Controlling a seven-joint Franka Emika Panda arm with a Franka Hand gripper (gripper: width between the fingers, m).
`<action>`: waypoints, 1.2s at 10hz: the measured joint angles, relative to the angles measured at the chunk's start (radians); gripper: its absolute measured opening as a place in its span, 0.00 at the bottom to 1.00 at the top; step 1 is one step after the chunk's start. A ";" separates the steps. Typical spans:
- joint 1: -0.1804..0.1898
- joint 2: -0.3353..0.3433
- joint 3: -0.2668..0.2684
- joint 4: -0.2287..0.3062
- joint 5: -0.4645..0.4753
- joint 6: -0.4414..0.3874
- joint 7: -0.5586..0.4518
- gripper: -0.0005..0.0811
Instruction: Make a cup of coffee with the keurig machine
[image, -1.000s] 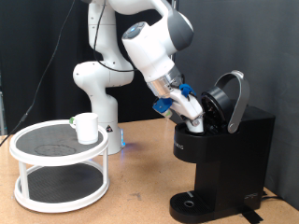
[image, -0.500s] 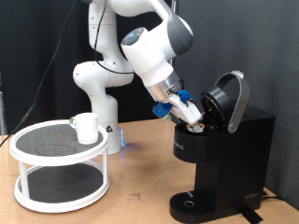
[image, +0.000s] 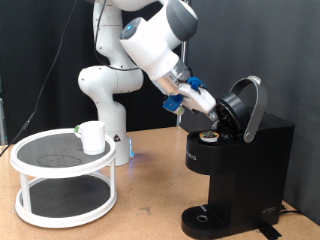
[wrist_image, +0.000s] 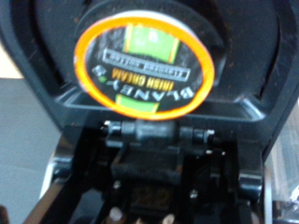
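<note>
The black keurig machine (image: 243, 160) stands at the exterior view's right with its hinged lid (image: 246, 104) raised. A pod (image: 210, 137) sits in its open chamber. In the wrist view the pod (wrist_image: 148, 58) shows an orange rim and a dark printed top, seated in the machine's holder (wrist_image: 149, 140). My gripper (image: 207, 105) hangs just above and to the left of the chamber, open, with nothing between its fingers. The white cup (image: 92, 137) stands far to the left on a round rack.
A white two-tier round rack (image: 60, 166) with dark mesh shelves holds the cup at the exterior view's left. The arm's base (image: 108, 110) stands behind it. The wooden table (image: 150, 215) runs between rack and machine.
My gripper has risen a little, and the pod now lies in the holder. The cup and the rack have not moved.
</note>
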 joint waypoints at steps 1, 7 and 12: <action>0.000 -0.019 0.001 -0.010 0.000 0.037 0.011 0.91; -0.001 -0.066 -0.037 -0.013 0.059 0.009 -0.005 0.91; -0.002 -0.145 -0.077 0.056 0.094 -0.076 0.026 0.91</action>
